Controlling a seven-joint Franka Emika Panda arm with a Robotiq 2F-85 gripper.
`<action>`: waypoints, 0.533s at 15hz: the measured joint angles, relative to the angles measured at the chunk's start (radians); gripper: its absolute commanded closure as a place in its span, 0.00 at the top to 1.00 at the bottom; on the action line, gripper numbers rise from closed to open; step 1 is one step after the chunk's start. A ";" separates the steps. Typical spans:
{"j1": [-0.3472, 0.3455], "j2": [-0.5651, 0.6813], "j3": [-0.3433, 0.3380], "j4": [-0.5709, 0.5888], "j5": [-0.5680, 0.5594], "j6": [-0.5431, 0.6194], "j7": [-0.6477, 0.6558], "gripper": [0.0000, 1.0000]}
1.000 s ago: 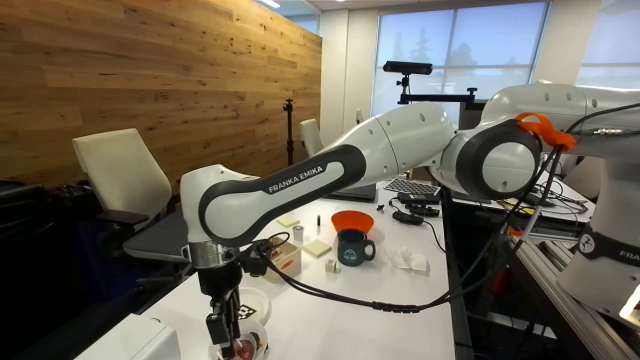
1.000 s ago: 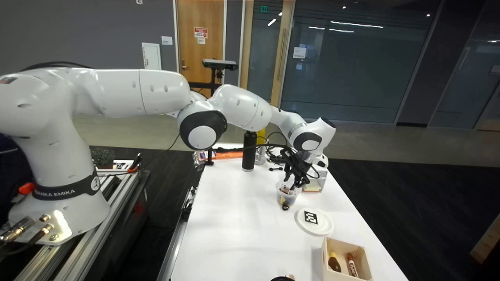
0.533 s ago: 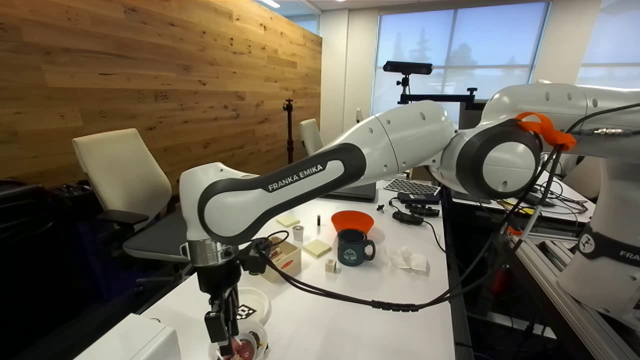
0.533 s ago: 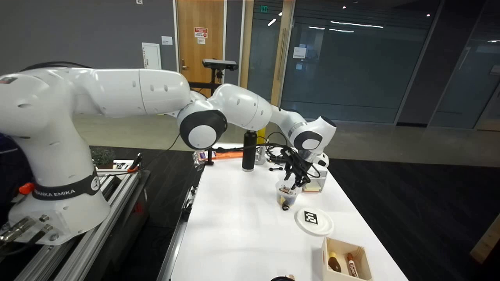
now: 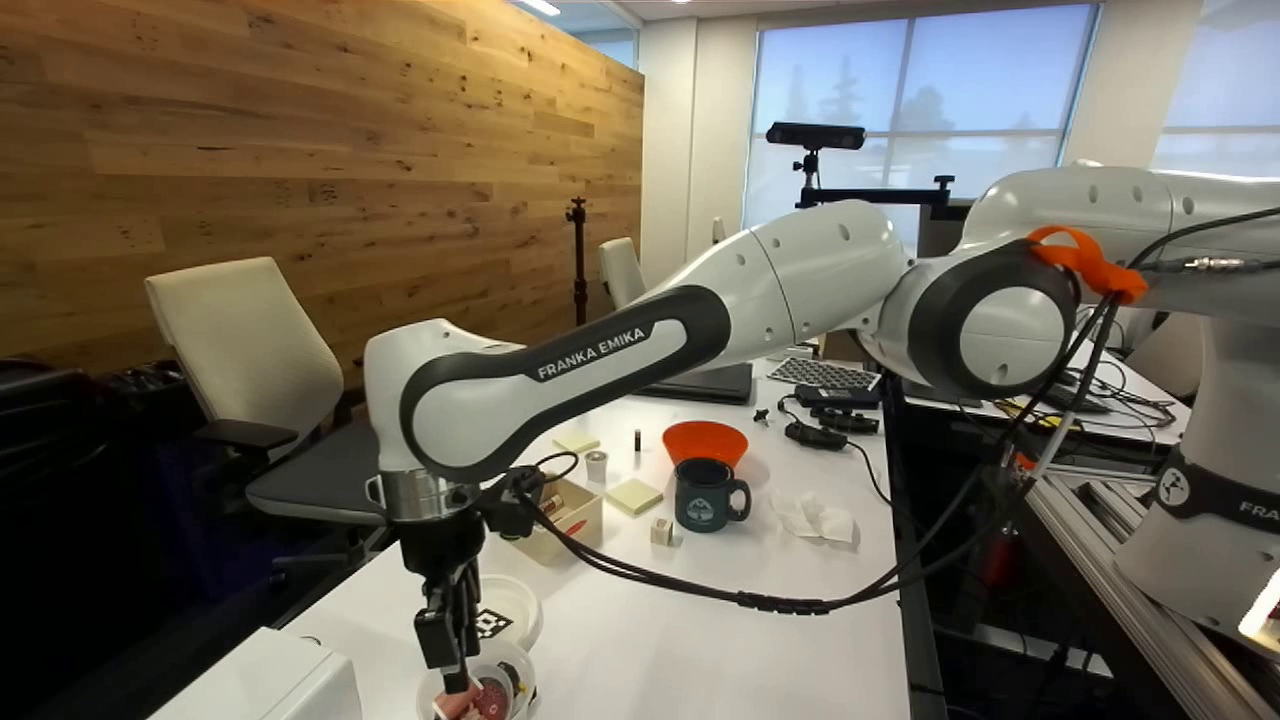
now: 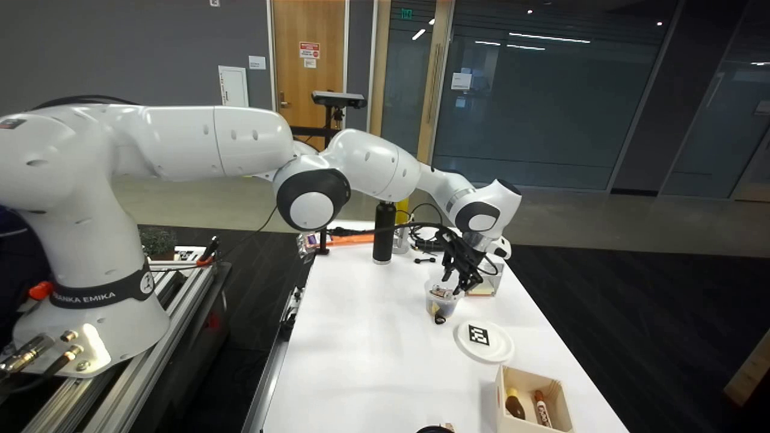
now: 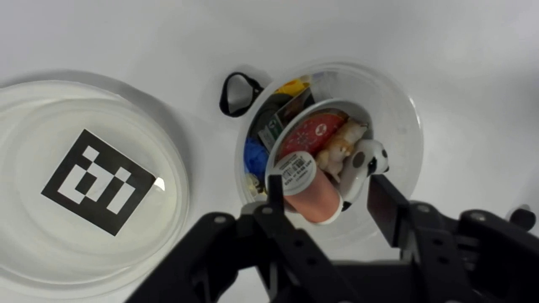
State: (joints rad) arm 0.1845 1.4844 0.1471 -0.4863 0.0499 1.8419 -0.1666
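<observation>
My gripper (image 7: 326, 189) is open above a clear tub (image 7: 393, 113), its fingers apart with nothing held between them. A peach spool with a white barcode end (image 7: 318, 198) lies tilted in the tub, nearest the finger on the left of the wrist view. Beside it are a black-and-white panda item (image 7: 358, 168), a small tan-and-white animal figure (image 7: 339, 147) and a red round item (image 7: 311, 130), inside a smaller white cup. A blue item (image 7: 254, 155), a yellow item (image 7: 292, 87) and a card lie between cup and tub wall. The gripper shows in both exterior views (image 5: 455, 675) (image 6: 458, 285).
A white lid with a black marker (image 6: 502, 349) lies beside the tub. A black loop (image 7: 224, 99) touches its side. A wooden box (image 6: 556, 397), green mug (image 5: 703, 505), orange bowl (image 5: 705, 440), white box (image 5: 290, 680) and black bottle (image 6: 384, 234) stand on the table.
My gripper has risen a little above the tub and shifted slightly. More of the peach spool shows in an exterior view. The tub and lid have stayed in place.
</observation>
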 measured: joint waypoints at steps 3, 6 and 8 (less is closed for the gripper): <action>-0.001 0.003 -0.003 -0.011 0.000 0.000 -0.012 0.62; 0.000 0.007 -0.002 -0.018 0.000 0.000 -0.026 0.63; 0.001 0.007 0.001 -0.029 0.000 0.000 -0.036 0.63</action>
State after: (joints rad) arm 0.1860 1.4910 0.1477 -0.5149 0.0499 1.8419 -0.2028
